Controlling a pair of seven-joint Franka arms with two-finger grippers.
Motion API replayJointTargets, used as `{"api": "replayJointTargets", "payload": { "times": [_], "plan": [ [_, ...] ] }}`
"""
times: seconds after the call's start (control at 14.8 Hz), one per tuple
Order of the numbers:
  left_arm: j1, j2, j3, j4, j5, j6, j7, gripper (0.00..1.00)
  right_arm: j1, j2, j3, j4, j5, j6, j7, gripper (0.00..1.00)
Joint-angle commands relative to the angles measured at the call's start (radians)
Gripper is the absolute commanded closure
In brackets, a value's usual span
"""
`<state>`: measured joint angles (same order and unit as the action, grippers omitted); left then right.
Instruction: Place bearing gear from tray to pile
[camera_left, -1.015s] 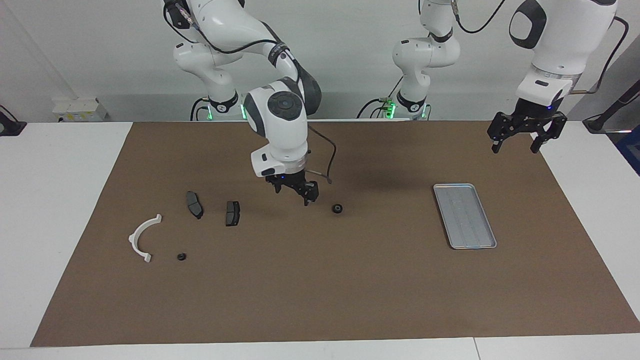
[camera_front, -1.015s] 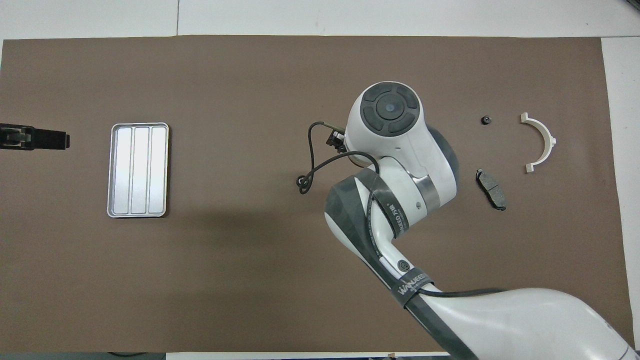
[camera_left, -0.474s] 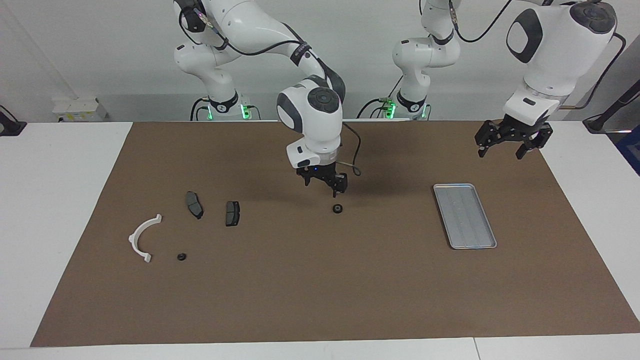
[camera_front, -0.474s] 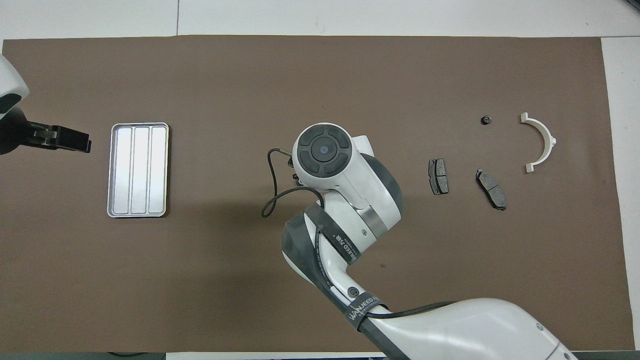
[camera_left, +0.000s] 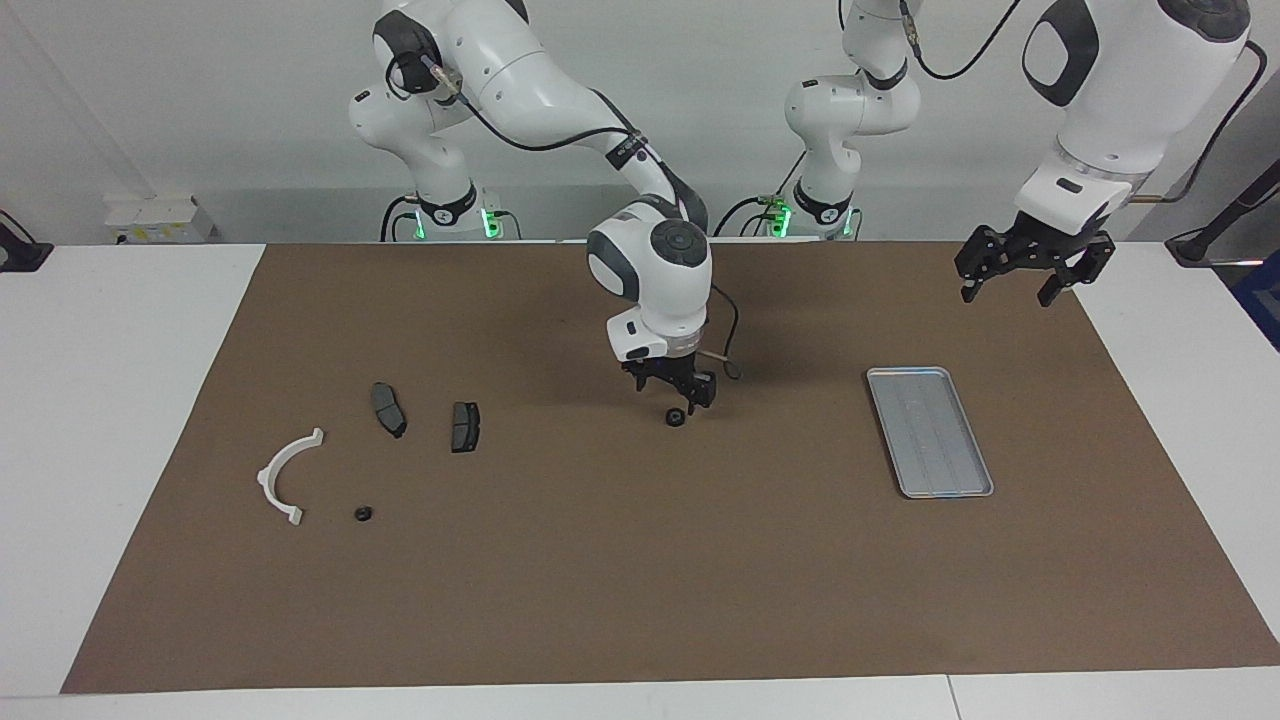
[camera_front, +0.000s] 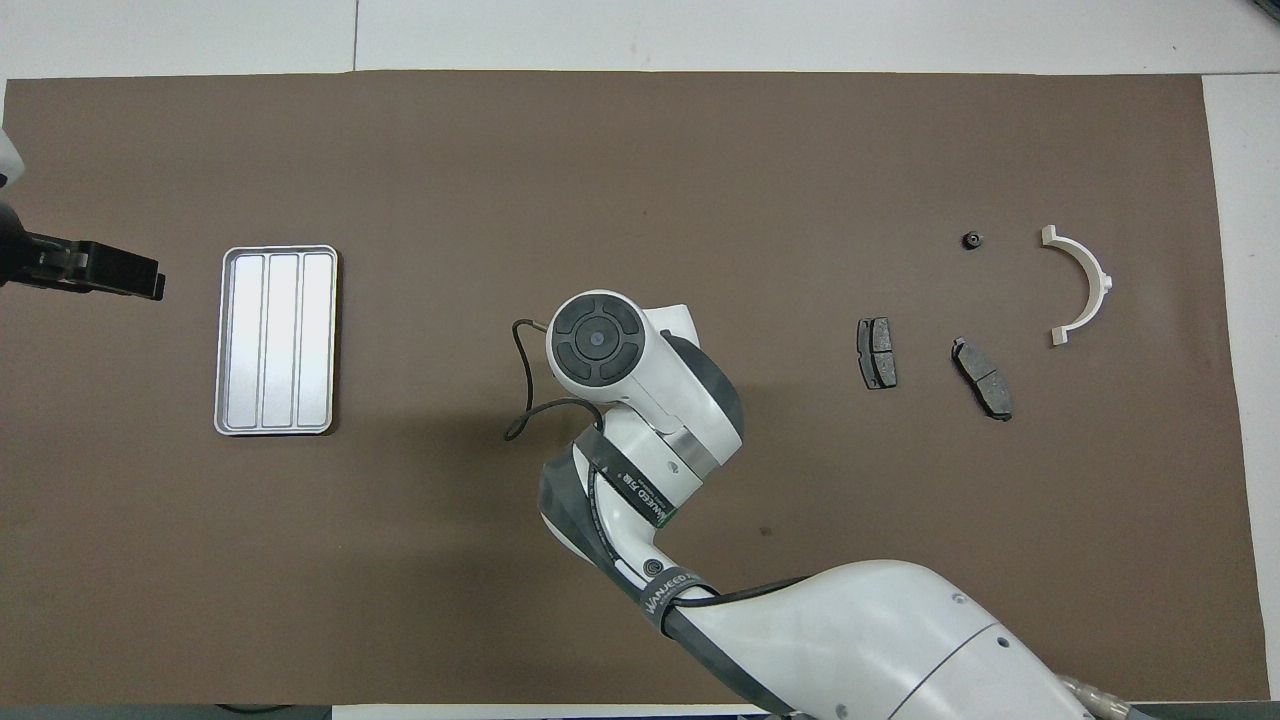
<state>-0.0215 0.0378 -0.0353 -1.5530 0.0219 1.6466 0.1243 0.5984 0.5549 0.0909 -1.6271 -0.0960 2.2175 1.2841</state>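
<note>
Currently right gripper (camera_left: 677, 393), jaws apart, hangs just over bearing gear (camera_left: 676, 418); left gripper (camera_left: 1022, 272), jaws apart, waits at tray's (camera_left: 973, 488) one o'clock.

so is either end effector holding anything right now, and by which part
Nothing is held. The right end effector hangs open just above the small black round bearing gear; the left end effector waits open.

Brown mat on a white table
The brown mat (camera_left: 640, 580) covers most of the white table (camera_left: 110, 400); a white socket box (camera_left: 160, 218) stands near its corner.
</note>
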Motion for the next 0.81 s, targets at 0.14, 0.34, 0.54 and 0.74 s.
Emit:
{"api": "replayJointTargets", "payload": {
  "times": [0.14,0.34,0.54,0.74],
  "plan": [
    [-0.014,0.082,0.002,0.117,-0.013,-0.059,0.003,0.00,0.006,0.028,-0.002,0.000,-0.031,0.060,0.035,0.00],
    [-0.025,0.137,0.002,0.186,-0.013,-0.115,0.003,0.00,0.006,0.028,-0.002,-0.002,-0.033,0.057,0.035,0.01],
    [-0.025,0.172,0.002,0.246,-0.013,-0.163,0.003,0.00,0.003,0.030,-0.002,-0.011,-0.033,0.065,0.035,0.04],
    [-0.026,0.172,0.003,0.242,-0.013,-0.139,0.003,0.00,0.000,0.028,-0.002,-0.014,-0.033,0.064,0.034,0.04]
  ]
}}
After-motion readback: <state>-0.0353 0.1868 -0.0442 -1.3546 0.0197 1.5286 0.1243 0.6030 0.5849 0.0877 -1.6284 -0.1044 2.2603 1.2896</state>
